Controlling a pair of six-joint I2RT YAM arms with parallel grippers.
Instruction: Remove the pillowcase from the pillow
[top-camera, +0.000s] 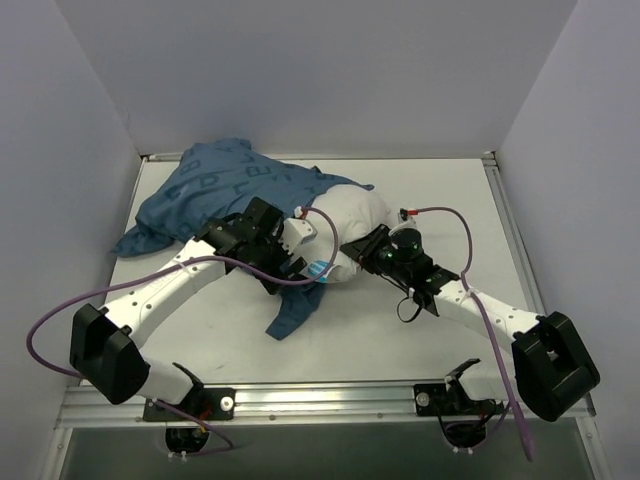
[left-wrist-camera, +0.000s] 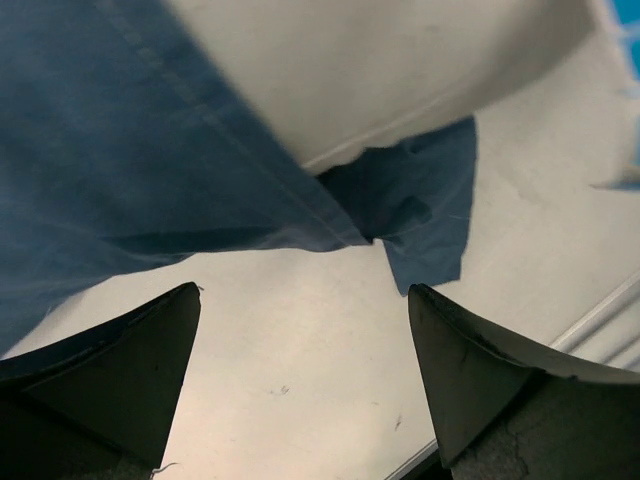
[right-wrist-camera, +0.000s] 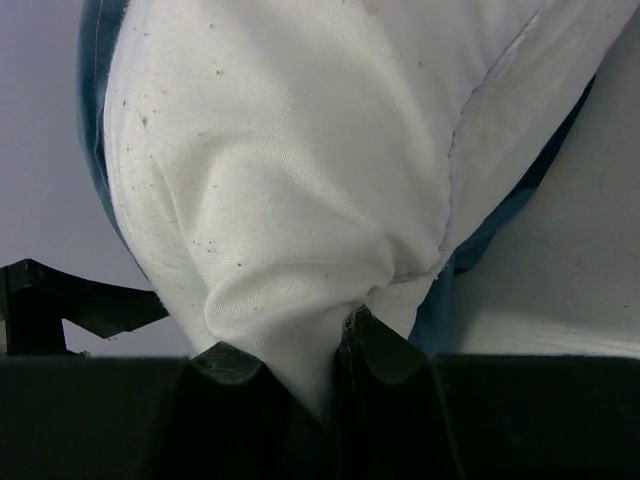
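The dark blue pillowcase (top-camera: 225, 190) lies bunched at the back left of the table, still over the far part of the white pillow (top-camera: 350, 215); a flap of it (top-camera: 295, 312) trails toward the front. My right gripper (top-camera: 358, 250) is shut on a pinch of the pillow's white fabric (right-wrist-camera: 300, 330) at its near right end. My left gripper (top-camera: 285, 268) is open and empty, hovering over the table just below the pillowcase's hem (left-wrist-camera: 250, 170); the pillow (left-wrist-camera: 400, 70) shows above it. A small blue-and-white tag (top-camera: 320, 270) sits at the pillow's near corner.
White table top (top-camera: 450, 200) with a metal rail (top-camera: 330, 395) along the near edge. Grey walls enclose the left, back and right. A purple cable (top-camera: 60, 310) loops beside the left arm, another (top-camera: 470, 250) over the right arm.
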